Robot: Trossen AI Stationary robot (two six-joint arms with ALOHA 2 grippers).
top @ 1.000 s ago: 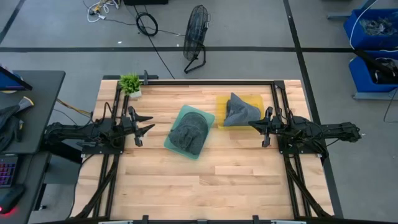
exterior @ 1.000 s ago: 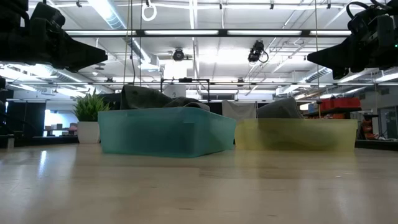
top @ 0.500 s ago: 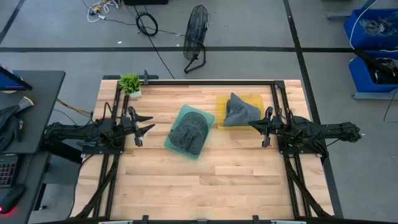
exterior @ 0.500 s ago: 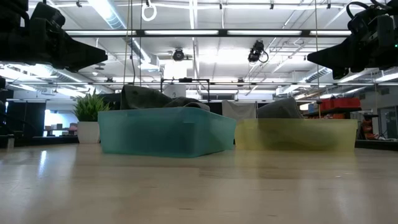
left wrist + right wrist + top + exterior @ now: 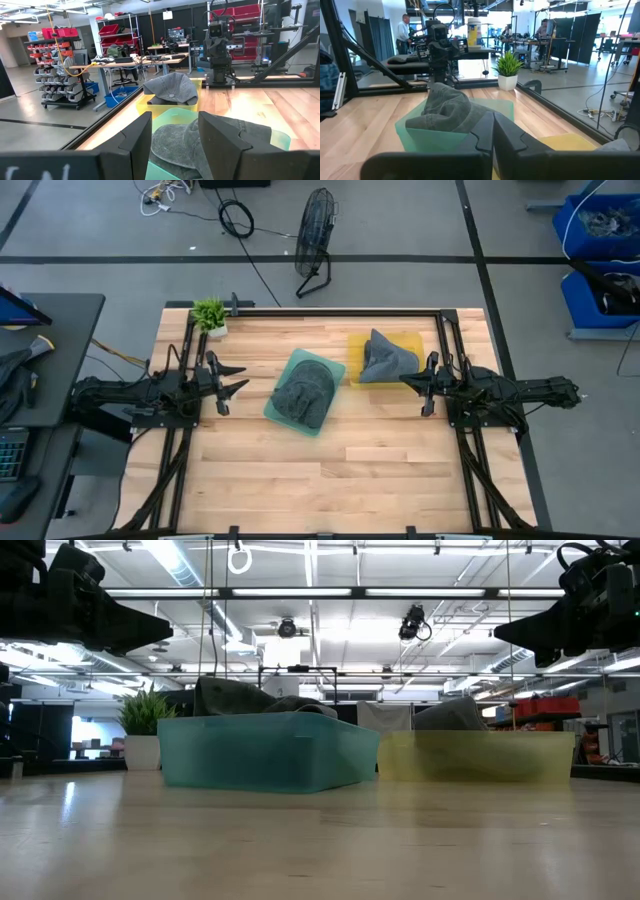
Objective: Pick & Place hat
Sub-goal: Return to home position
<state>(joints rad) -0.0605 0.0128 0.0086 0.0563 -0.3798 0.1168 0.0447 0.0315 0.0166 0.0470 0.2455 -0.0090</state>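
Observation:
A dark grey hat [image 5: 303,392] lies in a teal bin [image 5: 276,412] near the table's middle; in the low view the hat [image 5: 238,697] rises above the bin's rim [image 5: 265,720]. A second grey hat [image 5: 385,356] rests in a yellow bin [image 5: 412,340] to its right. My left gripper [image 5: 238,382] hovers open to the left of the teal bin, its fingers [image 5: 137,135] pointing at the hat [image 5: 200,142]. My right gripper [image 5: 404,381] hovers shut at the near right corner of the yellow bin, its fingers [image 5: 506,134] closed together.
A small potted plant [image 5: 210,315] stands at the table's far left corner. A black frame rail [image 5: 330,309] runs along the far edge. Bare wood [image 5: 330,480] stretches across the near half of the table. People stand in the room beyond [image 5: 406,27].

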